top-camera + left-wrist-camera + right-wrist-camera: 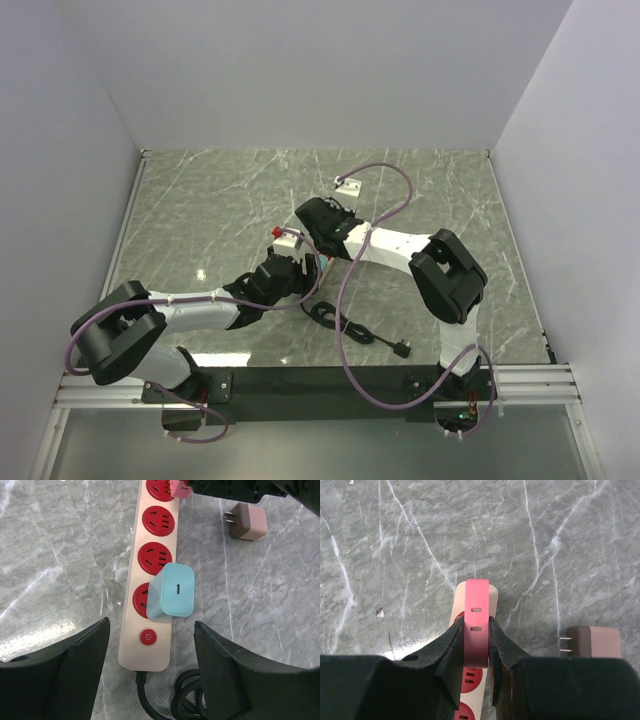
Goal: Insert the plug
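Note:
A beige power strip (150,575) with red sockets lies on the marble table; its end also shows in the top view (291,241). A teal charger (172,591) sits in the socket nearest the red switch (147,637). My right gripper (476,630) is shut on a pink plug (476,615), held upright over the strip's far end socket (472,680); I cannot tell whether it is seated. The pink plug also shows in the left wrist view (179,487). My left gripper (152,672) is open and empty, hovering above the strip's switch end.
A brown-and-pink adapter (248,521) lies on its side right of the strip, also in the right wrist view (592,641). The strip's black cable (340,322) coils toward the near edge, ending in a plug (403,349).

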You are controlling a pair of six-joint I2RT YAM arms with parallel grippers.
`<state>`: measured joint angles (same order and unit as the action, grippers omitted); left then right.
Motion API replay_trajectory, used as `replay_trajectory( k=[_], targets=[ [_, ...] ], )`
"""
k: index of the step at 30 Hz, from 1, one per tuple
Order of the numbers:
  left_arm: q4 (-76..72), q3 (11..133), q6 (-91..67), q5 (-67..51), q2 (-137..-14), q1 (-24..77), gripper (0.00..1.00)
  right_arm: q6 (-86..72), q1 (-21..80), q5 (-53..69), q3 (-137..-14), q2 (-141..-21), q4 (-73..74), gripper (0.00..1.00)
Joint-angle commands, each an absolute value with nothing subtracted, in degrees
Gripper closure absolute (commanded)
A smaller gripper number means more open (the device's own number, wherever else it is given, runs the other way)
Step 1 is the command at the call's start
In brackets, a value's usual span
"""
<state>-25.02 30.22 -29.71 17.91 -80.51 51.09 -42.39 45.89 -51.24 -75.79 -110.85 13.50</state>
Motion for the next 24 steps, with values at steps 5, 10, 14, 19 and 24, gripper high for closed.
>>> replay_trajectory(
  k=[5, 10, 14, 19, 24],
  targets=[
    [-25.93, 30.50, -30.59, 18.46, -79.02, 51.33, 0.26, -44.03, 46.41, -43.60, -72.78, -115.31, 11.87, 1.00],
    [-25.93, 30.23, -30.41, 19.07, -77.87, 51.33, 0.26, -44.03, 46.23, -42.19, -70.66, -114.61, 9.58, 1.00],
    [-25.58, 30.15, -30.50, 19.25, -77.78, 51.42, 0.26, -44.38, 46.05, -39.38, -68.74, -113.73, 7.30, 1.00],
    [-25.84, 29.79, -30.59, 19.34, -77.26, 51.33, 0.26, -45.17, 46.14, -39.20, -67.42, -113.03, 8.09, 1.00],
    [-25.84, 29.88, -30.50, 19.16, -77.70, 51.33, 0.26, -46.14, 46.23, -38.68, -65.22, -112.67, 7.65, 1.00]
  ],
)
